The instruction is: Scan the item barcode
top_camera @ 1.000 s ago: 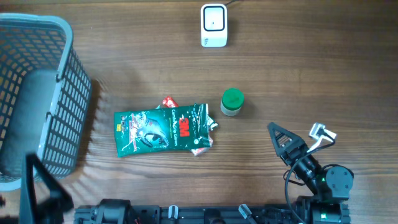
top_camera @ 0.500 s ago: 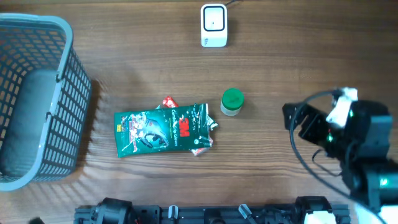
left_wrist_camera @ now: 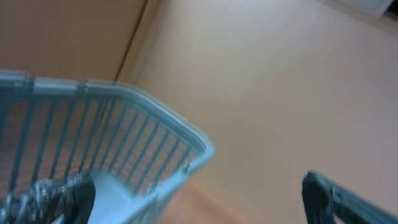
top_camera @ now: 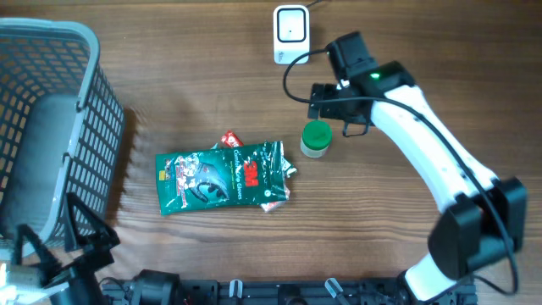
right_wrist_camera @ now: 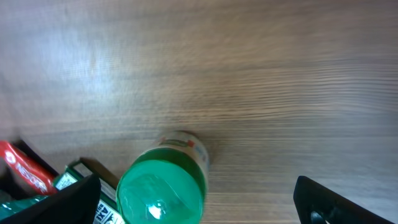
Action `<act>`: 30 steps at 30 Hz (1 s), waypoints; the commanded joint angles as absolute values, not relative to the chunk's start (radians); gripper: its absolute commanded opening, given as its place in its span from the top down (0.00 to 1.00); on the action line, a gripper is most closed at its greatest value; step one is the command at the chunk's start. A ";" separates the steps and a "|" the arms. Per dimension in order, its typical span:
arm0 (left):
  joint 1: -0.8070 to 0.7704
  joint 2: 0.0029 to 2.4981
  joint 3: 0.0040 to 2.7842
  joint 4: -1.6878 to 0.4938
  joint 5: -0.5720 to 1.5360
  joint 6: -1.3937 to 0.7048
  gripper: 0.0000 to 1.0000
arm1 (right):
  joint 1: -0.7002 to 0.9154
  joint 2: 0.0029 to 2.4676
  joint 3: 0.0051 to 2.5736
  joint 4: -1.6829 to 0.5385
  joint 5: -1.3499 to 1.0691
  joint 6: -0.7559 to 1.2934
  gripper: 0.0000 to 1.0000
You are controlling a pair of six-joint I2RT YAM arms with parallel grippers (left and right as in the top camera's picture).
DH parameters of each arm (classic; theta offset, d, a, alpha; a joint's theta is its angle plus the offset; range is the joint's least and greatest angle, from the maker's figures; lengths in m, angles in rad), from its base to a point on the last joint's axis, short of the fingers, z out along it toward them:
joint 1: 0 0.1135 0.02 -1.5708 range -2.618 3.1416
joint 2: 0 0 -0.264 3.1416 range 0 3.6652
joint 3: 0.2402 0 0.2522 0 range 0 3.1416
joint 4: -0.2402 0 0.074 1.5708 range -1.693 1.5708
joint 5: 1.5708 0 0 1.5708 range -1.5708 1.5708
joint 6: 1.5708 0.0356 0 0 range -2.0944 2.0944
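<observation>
A small jar with a green lid (top_camera: 316, 139) stands upright at mid-table. Left of it a green 3M packet (top_camera: 222, 176) lies flat over a red packet (top_camera: 230, 137). The white scanner (top_camera: 290, 35) sits at the far edge. My right gripper (top_camera: 337, 114) hovers open just beyond and right of the jar. In the right wrist view the jar (right_wrist_camera: 163, 186) sits low between the spread fingers, nearer the left one, and touches neither. My left gripper (top_camera: 63, 241) is open at the front left by the basket, holding nothing.
A grey-blue wire basket (top_camera: 51, 127) fills the left side; its rim (left_wrist_camera: 124, 99) shows close in the left wrist view. The scanner's cable runs off the far edge. Bare wood lies right of the jar (right_wrist_camera: 280, 93).
My right arm swung from the front right corner across to the far middle, above the green-lidded jar. My left gripper came back into view at the front left. The items have not moved.
</observation>
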State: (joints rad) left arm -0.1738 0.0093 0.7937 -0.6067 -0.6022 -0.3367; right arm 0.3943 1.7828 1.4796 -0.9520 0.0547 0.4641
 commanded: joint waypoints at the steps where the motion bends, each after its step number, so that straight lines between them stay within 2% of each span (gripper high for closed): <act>1: -0.170 0.008 0.794 -0.699 -0.619 -0.511 0.00 | 0.408 1.870 1.482 -0.936 -0.027 0.363 0.00; 5: -0.170 0.009 0.794 -0.775 -0.619 -0.510 0.00 | 0.410 1.946 1.482 -0.936 -0.191 0.312 0.00; 10: -0.170 0.008 0.794 -0.805 -0.619 -0.510 0.00 | 0.413 2.061 1.481 -0.962 -0.188 0.372 0.00; 12: -0.170 0.009 0.794 -0.805 -0.619 -0.510 0.00 | 0.413 2.092 1.481 -0.960 -0.173 0.443 0.11; 13: -0.170 0.009 0.794 -0.805 -0.619 -0.510 0.00 | 0.413 2.098 1.481 -0.957 -0.171 0.477 0.19; 14: -0.170 0.009 0.794 -0.805 -0.619 -0.510 0.00 | 0.413 2.098 1.482 -0.955 -0.165 0.506 0.23; 16: -0.170 0.009 0.794 -0.805 -0.619 -0.510 0.00 | 0.413 2.097 1.482 -0.973 -0.165 0.525 0.24; 18: -0.170 0.009 0.794 -0.805 -0.619 -0.510 0.00 | 0.412 2.097 1.486 -0.999 -0.158 0.394 0.23; 19: -0.170 0.009 0.794 -0.806 -0.619 -0.510 0.00 | 0.412 2.097 1.487 -1.022 -0.165 0.180 0.21; 22: -0.170 0.009 0.794 -0.806 -0.619 -0.510 0.00 | 0.412 2.096 1.506 -1.133 -0.095 -0.132 0.16; 23: -0.170 0.009 0.794 -0.806 -0.619 -0.510 0.00 | 0.412 2.096 1.522 -1.148 -0.040 -0.129 0.14; 25: -0.170 0.008 0.794 -0.806 -0.619 -0.510 0.00 | 0.412 2.096 1.592 -1.233 0.032 -0.114 0.00; 30: -0.170 0.009 0.794 -0.806 -0.619 -0.510 0.00 | 0.416 2.096 1.911 -1.562 0.029 0.104 0.00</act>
